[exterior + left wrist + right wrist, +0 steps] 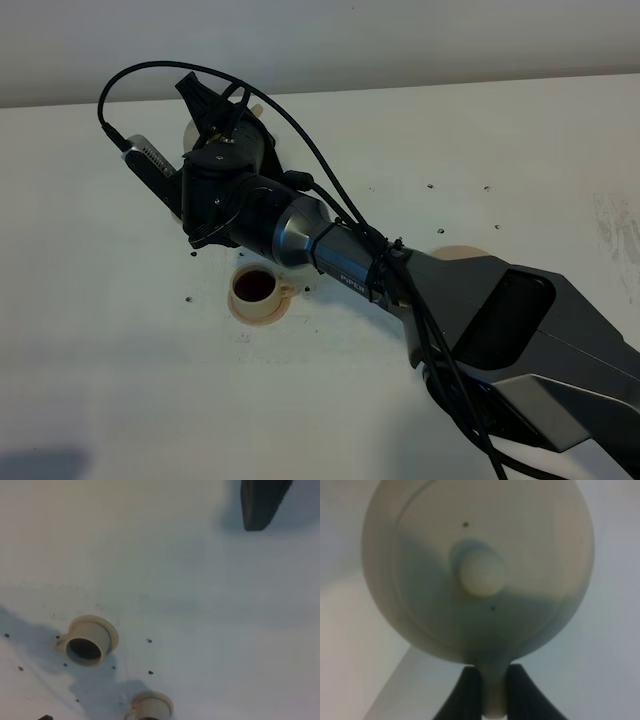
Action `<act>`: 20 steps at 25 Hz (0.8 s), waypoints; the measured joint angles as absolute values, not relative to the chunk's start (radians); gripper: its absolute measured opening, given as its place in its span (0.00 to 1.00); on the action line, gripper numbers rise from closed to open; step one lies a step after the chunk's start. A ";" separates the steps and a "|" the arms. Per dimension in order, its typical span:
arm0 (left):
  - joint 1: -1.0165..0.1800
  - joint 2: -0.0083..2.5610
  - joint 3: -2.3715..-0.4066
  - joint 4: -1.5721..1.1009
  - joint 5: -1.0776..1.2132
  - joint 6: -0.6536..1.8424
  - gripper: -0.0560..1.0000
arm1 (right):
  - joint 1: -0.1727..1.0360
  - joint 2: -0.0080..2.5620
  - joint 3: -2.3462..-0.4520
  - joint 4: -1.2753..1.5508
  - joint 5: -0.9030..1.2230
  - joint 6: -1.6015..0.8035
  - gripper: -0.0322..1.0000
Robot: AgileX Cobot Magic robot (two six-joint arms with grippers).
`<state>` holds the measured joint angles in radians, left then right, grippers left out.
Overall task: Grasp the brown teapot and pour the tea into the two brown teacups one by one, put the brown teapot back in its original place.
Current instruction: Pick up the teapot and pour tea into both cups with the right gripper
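My right gripper is shut on the loop handle of the brown teapot, whose knobbed lid fills the right wrist view. In the exterior high view that gripper hangs at the back left, with only tan edges of the teapot showing beside it. One teacup holding dark tea sits on its saucer just in front of the arm. The left wrist view shows both teacups, one whole and one cut by the frame edge. The wide saucer peeks out behind the arm. Only one dark finger of my left gripper shows.
The right arm stretches across the white table from the front right to the back left. Small dark specks dot the tabletop. The pale wall runs along the table's back edge.
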<state>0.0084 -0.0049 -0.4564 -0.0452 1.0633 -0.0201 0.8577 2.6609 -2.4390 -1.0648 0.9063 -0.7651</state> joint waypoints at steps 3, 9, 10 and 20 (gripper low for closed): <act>0.008 -0.005 -0.456 -0.045 1.063 -0.020 0.57 | 0.858 2.661 -2.439 -1.082 0.906 -0.764 0.14; 0.008 -0.005 -0.456 -0.045 1.063 -0.020 0.57 | 0.858 2.661 -2.439 -1.090 0.906 -0.764 0.14; 0.008 -0.005 -0.456 -0.045 1.063 -0.020 0.57 | 0.858 2.661 -2.439 -1.091 0.906 -0.764 0.14; 0.008 -0.005 -0.456 -0.045 1.063 -0.020 0.57 | 0.858 2.661 -2.439 -1.134 0.910 -0.756 0.14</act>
